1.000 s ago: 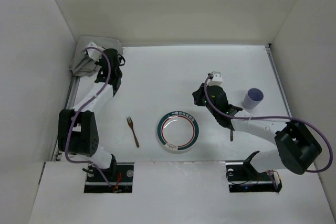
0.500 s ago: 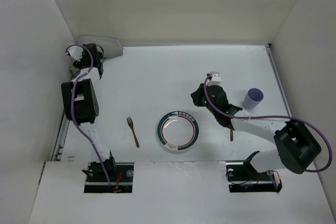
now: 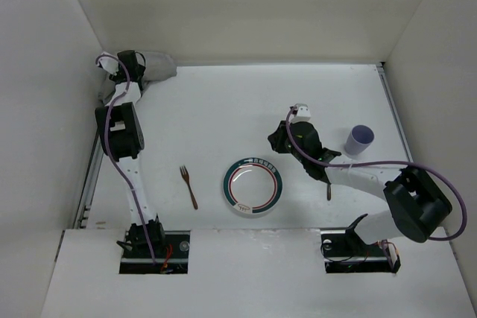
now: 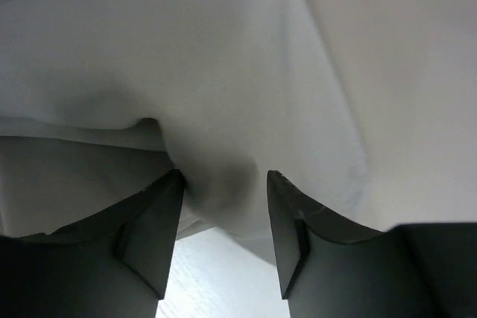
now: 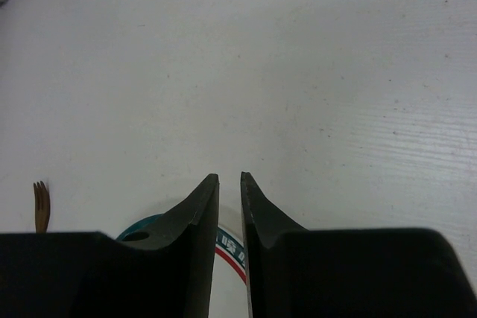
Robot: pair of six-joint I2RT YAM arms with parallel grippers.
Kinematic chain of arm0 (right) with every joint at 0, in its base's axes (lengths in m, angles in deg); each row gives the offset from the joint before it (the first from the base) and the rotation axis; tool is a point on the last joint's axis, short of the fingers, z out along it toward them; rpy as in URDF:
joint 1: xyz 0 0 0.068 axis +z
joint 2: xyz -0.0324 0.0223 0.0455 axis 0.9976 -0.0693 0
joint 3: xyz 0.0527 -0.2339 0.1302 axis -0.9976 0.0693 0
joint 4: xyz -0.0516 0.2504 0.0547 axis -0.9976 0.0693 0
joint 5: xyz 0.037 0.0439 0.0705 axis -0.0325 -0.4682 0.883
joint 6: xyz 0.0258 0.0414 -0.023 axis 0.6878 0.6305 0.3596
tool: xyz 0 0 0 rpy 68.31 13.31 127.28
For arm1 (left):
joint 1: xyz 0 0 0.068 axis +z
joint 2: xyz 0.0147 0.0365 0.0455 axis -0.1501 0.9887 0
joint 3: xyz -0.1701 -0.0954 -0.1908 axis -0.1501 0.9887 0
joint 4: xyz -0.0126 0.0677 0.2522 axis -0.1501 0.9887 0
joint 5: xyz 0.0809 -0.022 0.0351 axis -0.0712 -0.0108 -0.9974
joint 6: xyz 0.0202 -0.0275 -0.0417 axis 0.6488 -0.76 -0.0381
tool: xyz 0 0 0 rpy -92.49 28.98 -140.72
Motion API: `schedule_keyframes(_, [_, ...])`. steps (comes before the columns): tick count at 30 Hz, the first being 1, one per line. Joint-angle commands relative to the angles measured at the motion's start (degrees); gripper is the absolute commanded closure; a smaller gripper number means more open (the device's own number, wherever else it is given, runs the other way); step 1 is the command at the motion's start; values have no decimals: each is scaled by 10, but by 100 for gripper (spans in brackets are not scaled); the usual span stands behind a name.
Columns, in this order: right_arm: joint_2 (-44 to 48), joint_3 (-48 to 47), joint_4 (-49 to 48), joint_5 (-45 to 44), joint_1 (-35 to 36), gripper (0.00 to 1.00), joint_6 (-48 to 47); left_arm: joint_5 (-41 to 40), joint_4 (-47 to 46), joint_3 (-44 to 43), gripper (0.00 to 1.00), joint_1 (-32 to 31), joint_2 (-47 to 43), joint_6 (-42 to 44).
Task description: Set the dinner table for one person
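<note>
Left pincer (image 4: pixel 222 184): parted, straddling a cloth (image 4: pixel 186 72) fold, far-left corner.
Right pincer (image 5: pixel 229 184): narrow slit, empty, by plate's (image 3: pixel 253 186) far rim.
Table (image 3: pixel 223 109): fork (image 3: pixel 188 185) left of plate, cup (image 3: pixel 360 139) right.

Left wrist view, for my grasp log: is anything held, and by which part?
A fold of the soft grey cloth lies between the fingers of the left gripper; whether they pinch it cannot be told.

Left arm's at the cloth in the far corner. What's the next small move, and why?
Probably close the left gripper on the cloth: its jaws stand apart with a fold bulging between them, so a pinch there should catch it.
</note>
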State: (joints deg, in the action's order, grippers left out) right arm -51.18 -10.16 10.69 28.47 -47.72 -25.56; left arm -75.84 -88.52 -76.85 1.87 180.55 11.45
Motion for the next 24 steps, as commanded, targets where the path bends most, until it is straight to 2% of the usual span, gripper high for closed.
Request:
schedule_keyframes(1, [5,-12,-34,6,-6,75,-1,17,30,-31,61,0,7,-12])
schedule_keyframes(3, [6,-11,-34,2,-6,73,-3,30,25,-37,76,0,12,-12])
schedule_keyframes(5, [6,-10,-35,1,-6,71,-3,60,12,-37,85,-5,12,-12])
schedule_keyframes(7, [4,-11,-35,3,-7,70,-3,84,-7,-24,90,-18,2,-7])
schedule_keyframes(10, [2,-12,-37,2,-6,68,-3,104,-31,15,94,-44,-23,2])
schedule_keyframes(14, [11,-7,-43,1,-5,67,-2,144,-87,117,98,-98,-85,8])
schedule_keyframes(21, [58,29,-74,-30,-17,63,6,188,-211,317,98,-260,-200,25])
schedule_keyframes(24, [65,35,-74,-41,-28,58,11,193,-234,354,96,-333,-215,21])
